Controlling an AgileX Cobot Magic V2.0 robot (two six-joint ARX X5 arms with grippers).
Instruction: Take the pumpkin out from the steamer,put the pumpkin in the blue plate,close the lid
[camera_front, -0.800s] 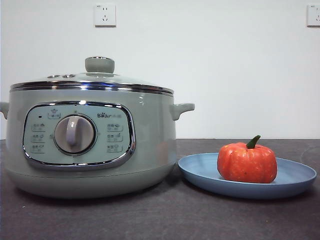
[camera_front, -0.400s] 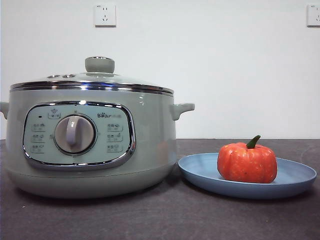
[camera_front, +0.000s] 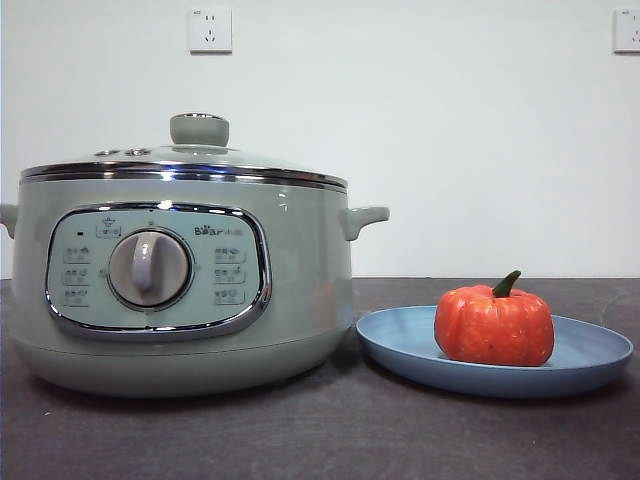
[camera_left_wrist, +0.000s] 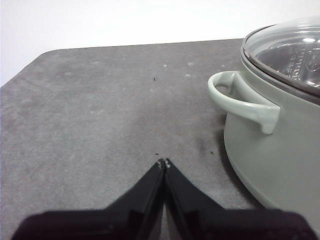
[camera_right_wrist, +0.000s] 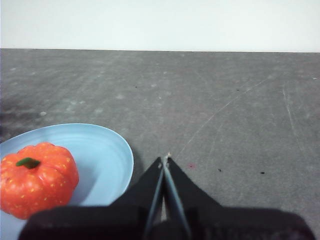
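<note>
- While neither arm shows in the front view, the left hand (camera_left_wrist: 163, 163) is seen from its wrist camera with both black jaws pressed tip to tip, holding nothing, over bare dark grey counter (camera_left_wrist: 100, 115) just beside the steamer's side handle (camera_left_wrist: 242, 102).
- The steamer (camera_front: 180, 270) stands on the left part of the counter (camera_front: 320, 430) in the front view, its chrome-framed panel and central dial (camera_front: 149, 268) facing the camera.
- The lid (camera_front: 185, 160) sits seated on the steamer, its chrome rim level all round and the pale green knob (camera_front: 199, 129) upright on top; the left wrist view shows the glass dome (camera_left_wrist: 287, 47) closed over the pot.
- The blue plate (camera_front: 400, 340) lies flat on the counter just to the right of the steamer; whether its near rim touches the pot's base cannot be told.
- The pumpkin (camera_front: 494, 326) rests upright in the blue plate, near the plate's middle, its dark green stem (camera_front: 507, 283) curving up and to the right. It is apart from the steamer.
- The right hand (camera_right_wrist: 165, 161) is seen from its wrist camera with jaws closed together at the tips, empty, over bare counter just beside the plate's rim (camera_right_wrist: 127, 155); the pumpkin (camera_right_wrist: 37, 177) lies in the plate, clear of the jaws.
- Two wall sockets (camera_front: 210, 30) sit on the white wall behind.
</note>
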